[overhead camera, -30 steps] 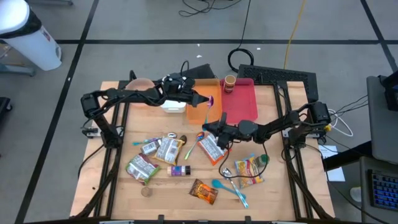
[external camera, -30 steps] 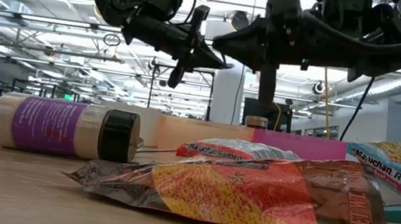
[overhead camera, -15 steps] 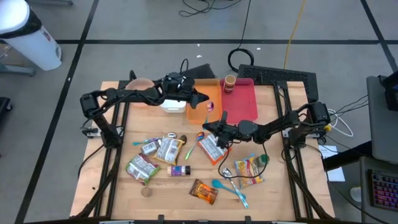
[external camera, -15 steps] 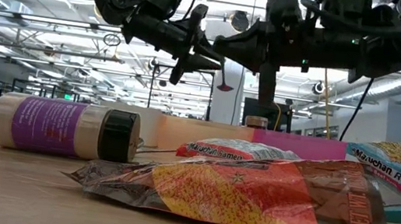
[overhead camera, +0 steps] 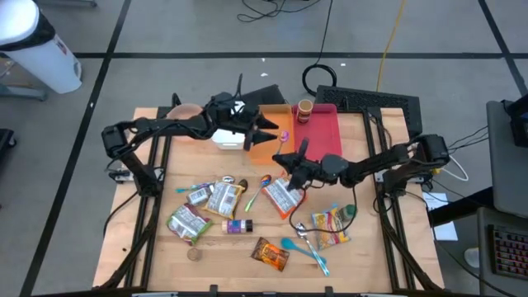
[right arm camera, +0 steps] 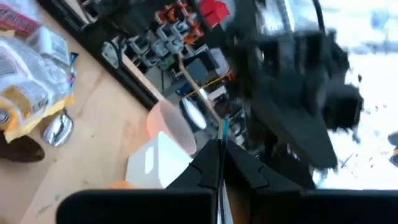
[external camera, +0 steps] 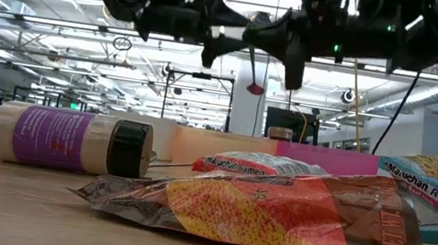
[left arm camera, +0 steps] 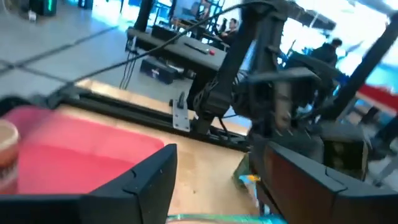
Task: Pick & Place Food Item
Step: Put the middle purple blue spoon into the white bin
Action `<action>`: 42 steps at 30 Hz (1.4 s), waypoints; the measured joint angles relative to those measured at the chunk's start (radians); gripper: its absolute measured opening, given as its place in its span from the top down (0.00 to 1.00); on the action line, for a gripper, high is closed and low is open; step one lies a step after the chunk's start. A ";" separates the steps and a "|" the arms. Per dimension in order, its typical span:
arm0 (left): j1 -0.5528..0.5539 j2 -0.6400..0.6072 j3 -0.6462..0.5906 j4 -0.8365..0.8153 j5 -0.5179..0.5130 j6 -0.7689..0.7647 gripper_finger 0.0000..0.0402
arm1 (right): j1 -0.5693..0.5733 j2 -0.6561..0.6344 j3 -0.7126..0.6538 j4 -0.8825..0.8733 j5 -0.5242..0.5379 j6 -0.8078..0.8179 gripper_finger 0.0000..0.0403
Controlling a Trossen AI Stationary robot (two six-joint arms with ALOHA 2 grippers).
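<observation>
While spoon (external camera: 254, 87) hangs above orange tray (overhead camera: 262, 152), between both grippers: bowl down, handle up, long axis near vertical. Right gripper (overhead camera: 285, 159) jaws clenched on thin stem, apparently spoon's handle. Left gripper (overhead camera: 268, 130) jaws released, wide apart, just beside. Judged light, stiff, slick metal; may swing. Pinch mid-handle, not bowl.

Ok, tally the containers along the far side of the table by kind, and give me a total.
Trays: 2, the orange tray and the red tray
Bowls: 1, the pink bowl
Cups: 1, the brown cup
Boxes: 1, the white box
Total: 5
</observation>
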 joint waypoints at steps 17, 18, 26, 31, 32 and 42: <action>-0.182 -0.258 0.104 -0.656 -0.542 0.510 0.36 | -0.181 -0.097 0.302 -0.714 -0.273 0.372 1.00; -0.189 -0.253 0.127 -0.708 -0.556 0.509 0.36 | -0.186 -0.095 0.308 -0.722 -0.289 0.379 1.00; -0.238 -0.212 0.240 -0.864 -0.595 0.486 0.36 | -0.207 -0.085 0.342 -0.732 -0.369 0.409 1.00; -0.266 -0.184 0.270 -0.880 -0.600 0.481 0.36 | -0.207 -0.088 0.341 -0.732 -0.366 0.409 1.00; -0.271 -0.178 0.278 -0.877 -0.601 0.482 0.36 | -0.207 -0.087 0.341 -0.736 -0.364 0.409 1.00; -0.287 -0.135 0.291 -0.901 -0.644 0.486 0.40 | -0.207 -0.087 0.341 -0.732 -0.336 0.408 1.00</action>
